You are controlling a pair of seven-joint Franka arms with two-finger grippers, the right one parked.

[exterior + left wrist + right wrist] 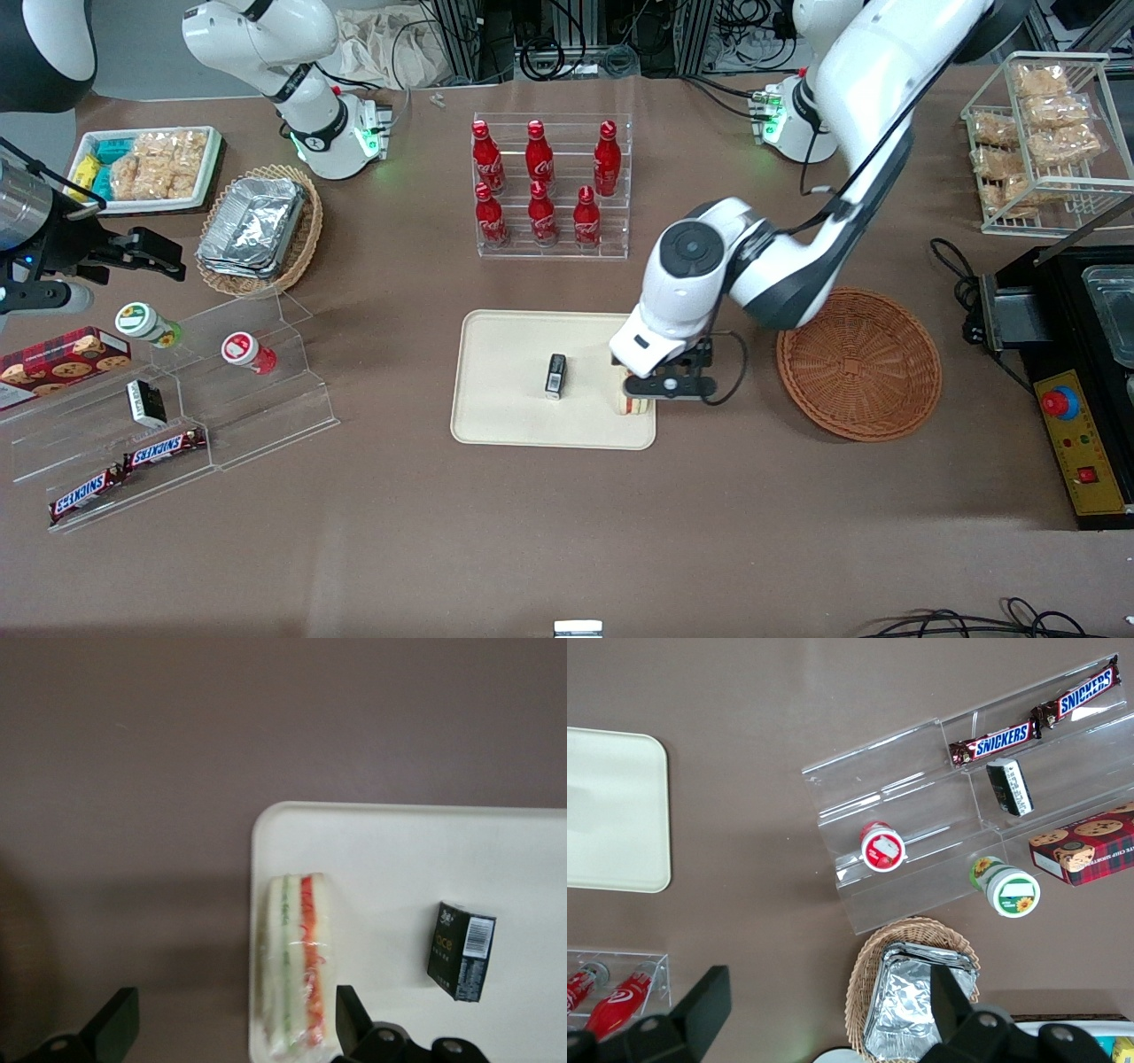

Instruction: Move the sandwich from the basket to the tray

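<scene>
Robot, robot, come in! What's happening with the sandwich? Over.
Gripper open, above tray edge. White triangular sandwich resting on cream rectangular tray, below the fingers. Reddish-brown wicker basket empty. Small black box nearby, clear of it.

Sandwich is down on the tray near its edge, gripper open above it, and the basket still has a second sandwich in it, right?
Not quite: the front view shows the basket empty. The rest holds: the sandwich lies on the tray near its edge, with the gripper open above it.
</scene>
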